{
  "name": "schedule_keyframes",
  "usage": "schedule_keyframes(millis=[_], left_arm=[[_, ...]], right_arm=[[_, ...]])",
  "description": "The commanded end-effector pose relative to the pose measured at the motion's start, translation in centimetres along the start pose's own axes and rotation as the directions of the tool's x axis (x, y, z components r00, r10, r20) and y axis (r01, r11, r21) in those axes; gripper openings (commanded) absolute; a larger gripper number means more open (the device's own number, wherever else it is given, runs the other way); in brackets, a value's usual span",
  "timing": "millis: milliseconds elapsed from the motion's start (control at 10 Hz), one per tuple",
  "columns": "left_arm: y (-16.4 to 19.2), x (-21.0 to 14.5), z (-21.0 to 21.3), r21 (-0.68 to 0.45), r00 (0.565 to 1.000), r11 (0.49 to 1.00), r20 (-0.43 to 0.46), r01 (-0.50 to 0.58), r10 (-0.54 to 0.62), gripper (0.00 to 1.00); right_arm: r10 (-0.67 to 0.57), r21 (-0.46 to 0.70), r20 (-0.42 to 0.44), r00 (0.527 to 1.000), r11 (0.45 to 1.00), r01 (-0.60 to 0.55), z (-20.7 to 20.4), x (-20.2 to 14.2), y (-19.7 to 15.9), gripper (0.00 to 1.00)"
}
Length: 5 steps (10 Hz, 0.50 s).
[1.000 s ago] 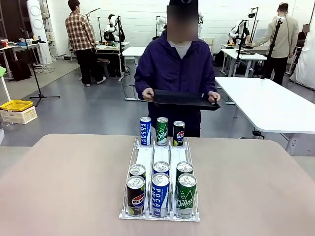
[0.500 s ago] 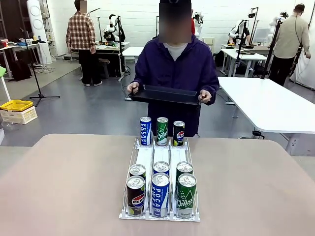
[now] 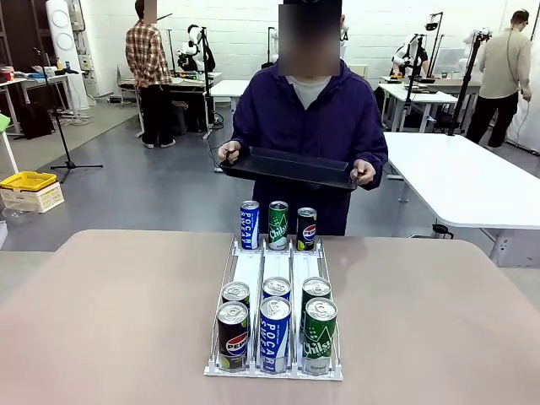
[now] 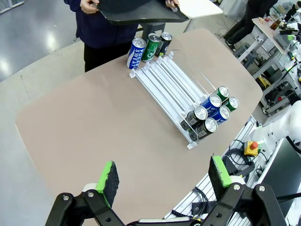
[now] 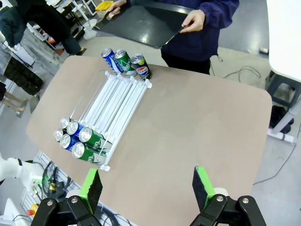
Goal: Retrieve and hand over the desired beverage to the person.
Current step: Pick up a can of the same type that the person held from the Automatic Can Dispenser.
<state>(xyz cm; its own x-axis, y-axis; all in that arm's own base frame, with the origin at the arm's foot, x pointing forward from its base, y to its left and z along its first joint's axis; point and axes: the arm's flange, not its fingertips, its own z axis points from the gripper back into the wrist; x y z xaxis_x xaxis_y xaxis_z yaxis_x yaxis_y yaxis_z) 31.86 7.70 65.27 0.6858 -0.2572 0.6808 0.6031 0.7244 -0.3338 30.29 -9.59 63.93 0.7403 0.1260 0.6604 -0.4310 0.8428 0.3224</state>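
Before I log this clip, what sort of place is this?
Likely a robotics lab: white worktables, an emergency-stop button, and a rack of drink cans set out on the table.

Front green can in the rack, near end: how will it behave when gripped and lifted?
The green can is tall and slim, so it likely tips if pushed near the top, though the rails of the rack flank it. Its lid looks sealed, so probably full and heavyish. The glossy round wall may slip in a weak grip.

Ahead of the left pincer (image 4: 163, 172), the counter (image 4: 84, 132) looks smooth and matt; the cans (image 4: 211, 102) are glossy printed metal; their rack (image 4: 164, 80) is white plastic. Beyond it, the tray (image 4: 141, 9) is matt black.
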Motion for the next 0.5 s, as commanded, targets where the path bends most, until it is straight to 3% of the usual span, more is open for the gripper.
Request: schedule_keyframes(millis=[0, 400], left_arm=[[0.2, -0.01, 0.27, 0.006, 1.0, 1.0, -0.014, 0.021, -0.021, 1.0], [0.2, -0.01, 0.27, 0.006, 1.0, 1.0, -0.014, 0.021, -0.021, 1.0]], right_arm=[[0.011, 0.014, 0.001, 1.0, 1.0, -0.012, 0.08, -0.08, 0.01, 1.0], [0.011, 0.014, 0.001, 1.0, 1.0, -0.012, 0.08, -0.08, 0.01, 1.0]])
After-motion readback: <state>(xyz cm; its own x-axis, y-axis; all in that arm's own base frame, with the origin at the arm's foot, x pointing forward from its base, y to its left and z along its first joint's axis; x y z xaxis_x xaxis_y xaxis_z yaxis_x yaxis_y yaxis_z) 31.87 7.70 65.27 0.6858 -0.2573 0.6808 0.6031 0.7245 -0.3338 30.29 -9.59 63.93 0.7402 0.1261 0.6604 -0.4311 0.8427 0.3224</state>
